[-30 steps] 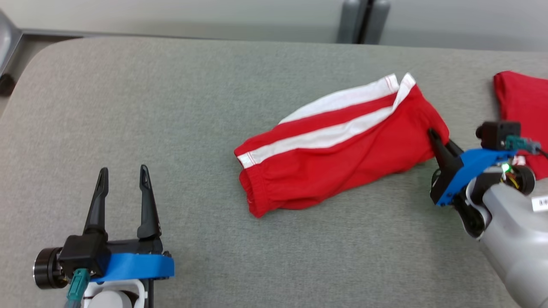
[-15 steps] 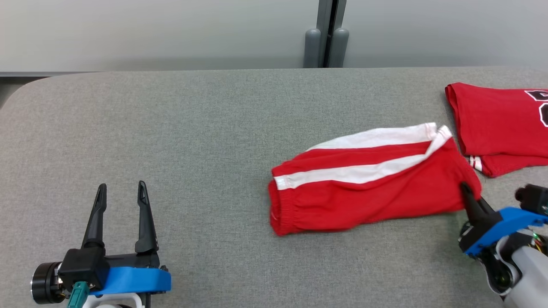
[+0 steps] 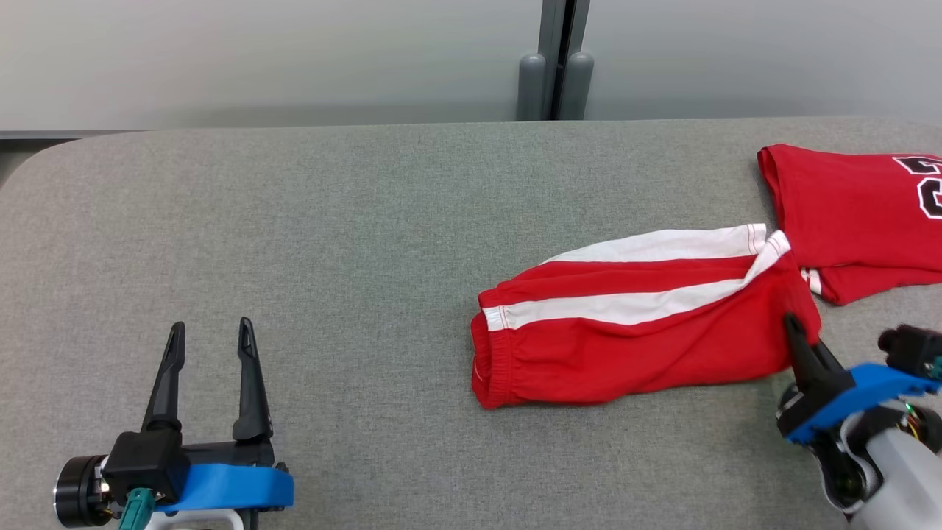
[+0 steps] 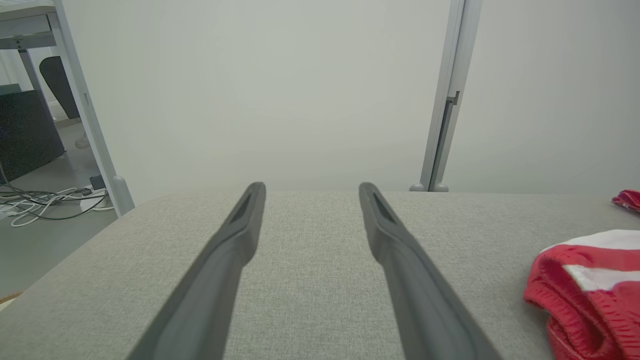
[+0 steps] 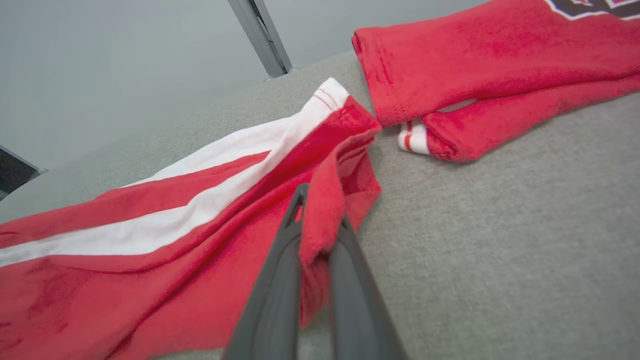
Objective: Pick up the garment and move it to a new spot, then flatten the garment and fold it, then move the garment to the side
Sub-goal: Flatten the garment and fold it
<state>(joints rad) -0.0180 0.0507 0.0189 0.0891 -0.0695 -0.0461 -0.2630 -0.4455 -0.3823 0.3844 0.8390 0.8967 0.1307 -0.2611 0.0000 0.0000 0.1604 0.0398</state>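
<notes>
Shorts (image 3: pixel 633 338) dragged nearer red shirt (image 3: pixel 846 206); right fingers (image 3: pixel 804 352) pinching its corner; left fingers (image 3: pixel 250 383) spread, empty.

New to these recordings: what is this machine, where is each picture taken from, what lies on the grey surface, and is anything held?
A robot with two arms, each ending in a two-fingered gripper. One picture comes from its head camera, looking down; the other two come from cameras on the wrists. On the grey padded table lie red shorts with white stripes and, next to them, a second red garment. The right gripper is shut on an edge of the shorts; the left gripper is open and holds nothing.
</notes>
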